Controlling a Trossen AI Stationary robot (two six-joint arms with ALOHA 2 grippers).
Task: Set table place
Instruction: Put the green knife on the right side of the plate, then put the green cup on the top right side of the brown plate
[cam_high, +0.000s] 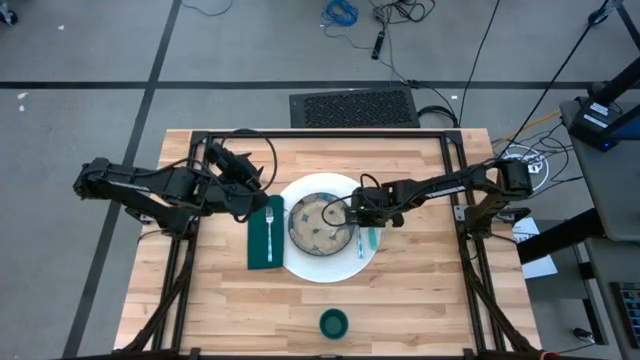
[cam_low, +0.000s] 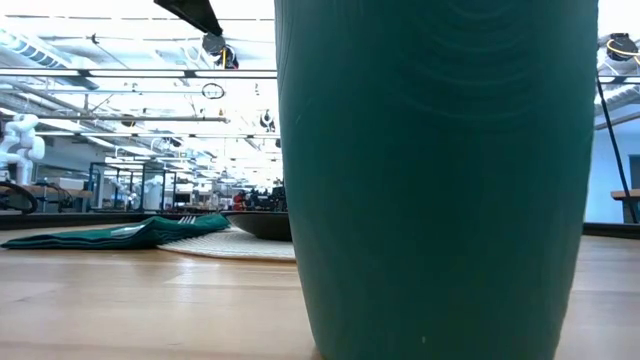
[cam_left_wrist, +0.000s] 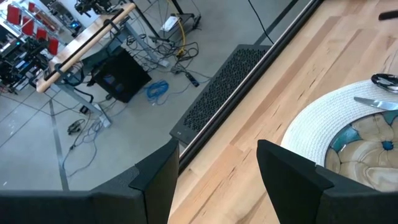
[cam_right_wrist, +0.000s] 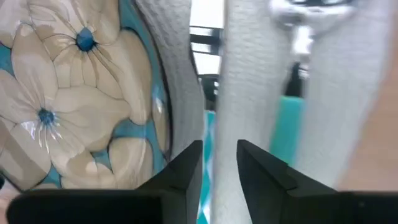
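Observation:
A white placemat (cam_high: 300, 262) sits mid-table with the speckled bowl (cam_high: 318, 222) on it. The green napkin (cam_high: 258, 240) lies left of the placemat, with the fork (cam_high: 270, 225) on it. A teal-handled knife (cam_high: 360, 242) and the teal-handled spoon (cam_high: 373, 238) lie on the placemat's right part. My right gripper (cam_high: 353, 212) hovers low there, narrowly open, its fingers either side of the knife (cam_right_wrist: 208, 158); bare placemat shows between the knife and one finger. My left gripper (cam_high: 250, 172) is open and empty over the table, far-left of the placemat. The green cup (cam_high: 333, 322) stands near the front edge.
The black frame (cam_high: 320, 133) runs along the table's edges. Bare wood (cam_high: 430, 290) lies right of and in front of the placemat. In the low view the cup (cam_low: 430, 180) blocks most of the picture. A floor mat (cam_high: 355, 108) lies beyond the far edge.

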